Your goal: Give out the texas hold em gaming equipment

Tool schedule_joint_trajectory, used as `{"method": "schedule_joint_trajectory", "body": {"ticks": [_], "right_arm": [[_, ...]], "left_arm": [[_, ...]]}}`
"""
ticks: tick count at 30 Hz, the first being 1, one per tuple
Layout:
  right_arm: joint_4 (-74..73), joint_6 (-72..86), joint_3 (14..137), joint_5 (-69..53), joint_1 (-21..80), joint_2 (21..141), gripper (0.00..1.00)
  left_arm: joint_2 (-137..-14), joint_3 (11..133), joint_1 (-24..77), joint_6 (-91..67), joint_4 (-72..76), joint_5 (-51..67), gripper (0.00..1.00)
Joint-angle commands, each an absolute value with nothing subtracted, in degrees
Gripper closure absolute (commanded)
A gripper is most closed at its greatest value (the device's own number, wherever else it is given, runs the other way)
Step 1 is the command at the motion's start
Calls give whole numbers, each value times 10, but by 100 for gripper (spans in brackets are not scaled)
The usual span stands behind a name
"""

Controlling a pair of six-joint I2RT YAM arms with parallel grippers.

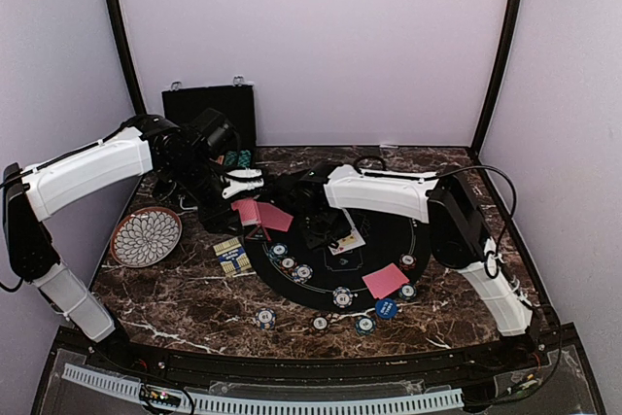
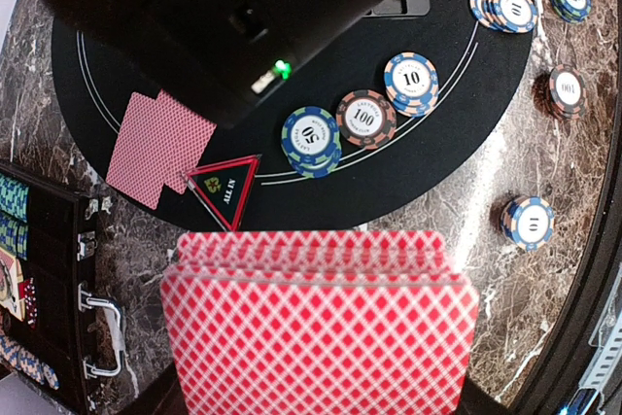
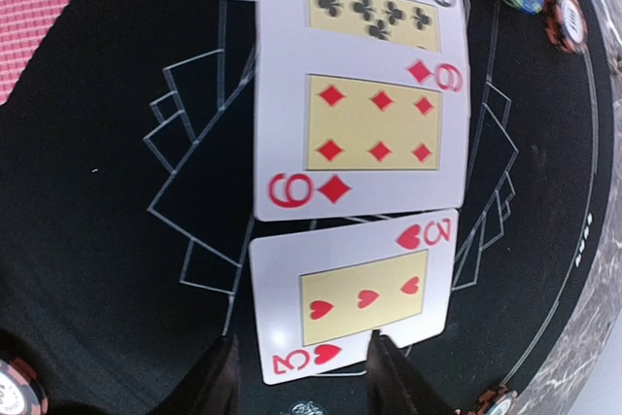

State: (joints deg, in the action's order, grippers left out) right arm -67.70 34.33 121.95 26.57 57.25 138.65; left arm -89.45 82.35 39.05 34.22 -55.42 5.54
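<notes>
A deck of red-backed cards (image 2: 321, 328) is held tight in the left gripper (image 1: 248, 184). The right gripper (image 3: 303, 376) is spread open over a three of hearts (image 3: 355, 293) laid flat on the black mat (image 3: 117, 191), a six of diamonds (image 3: 360, 123) at its 12 o'clock.

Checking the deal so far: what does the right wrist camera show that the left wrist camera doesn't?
Only right wrist: a clubs card, a diamonds card and the three of hearts, all face up. Only left wrist: the red-backed deck close up, the ALL IN triangle, the black case. Both: the black mat and striped chips.
</notes>
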Motion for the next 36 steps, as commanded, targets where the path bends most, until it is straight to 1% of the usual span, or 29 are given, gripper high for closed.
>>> {"method": "schedule_joint_trajectory", "body": {"ticks": [1, 5, 10, 15, 18, 22, 36], "right_arm": [[-623, 352, 1190, 217, 568, 1332, 51], [-513, 365, 1105, 118, 540, 1249, 40], [-352, 403, 969, -17, 496, 1130, 24], [-132, 496, 827, -201, 465, 1041, 14], [-35, 548, 784, -280, 464, 1034, 11], [83, 611, 739, -332, 472, 1033, 8], [197, 690, 755, -385, 524, 1101, 8]], "left_arm": [[-878, 832, 389, 340, -564, 68, 100], [-880, 839, 389, 339, -566, 70, 100], [-879, 844, 388, 337, -567, 69, 100], [-878, 847, 389, 334, -565, 72, 100], [-878, 851, 389, 332, -563, 75, 100], [-879, 852, 389, 332, -561, 75, 100], [-879, 847, 389, 331, -551, 72, 100]]}}
